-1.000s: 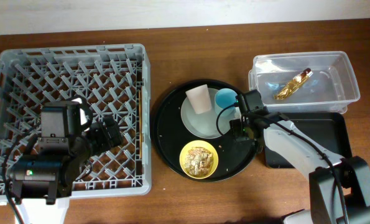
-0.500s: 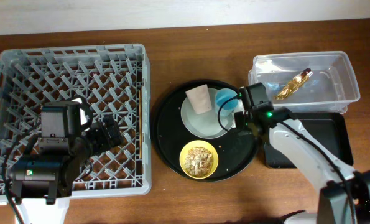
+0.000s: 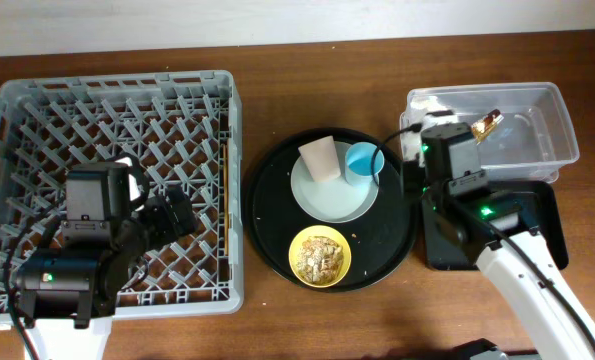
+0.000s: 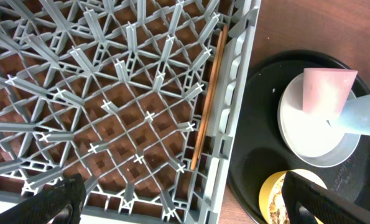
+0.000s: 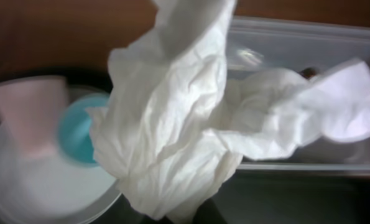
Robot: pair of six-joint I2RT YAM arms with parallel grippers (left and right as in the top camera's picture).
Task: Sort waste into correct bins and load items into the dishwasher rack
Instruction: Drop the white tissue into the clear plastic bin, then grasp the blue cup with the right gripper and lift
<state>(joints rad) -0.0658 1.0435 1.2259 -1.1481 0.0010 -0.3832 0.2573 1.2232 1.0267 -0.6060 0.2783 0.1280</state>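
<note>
A crumpled white tissue (image 5: 172, 124) hangs from my right gripper (image 5: 181, 218), which is shut on it at the left end of the clear tub (image 3: 537, 150). A gold wrapper (image 3: 487, 122) lies inside that tub. The black rectangular tray (image 3: 532, 215) sits just in front of it. On the pale plate (image 3: 327, 200) stand a pink cup (image 3: 320, 158) and a blue cup (image 3: 361, 162). The yellow bowl (image 3: 320, 256) holds food scraps. My left gripper (image 4: 185, 205) is open above the grey rack (image 3: 17, 100). Chopsticks (image 4: 208, 99) lie along the rack's right wall.
The plate, cups and bowl all rest on a large round black tray (image 3: 267, 220) between the rack and the bins. Bare wooden table (image 3: 307, 330) runs along the front and back. My left arm (image 3: 87, 240) covers the rack's front part.
My right gripper has shut on the tissue and carried it off the round tray, up and right to the clear tub. The left arm has not moved.
</note>
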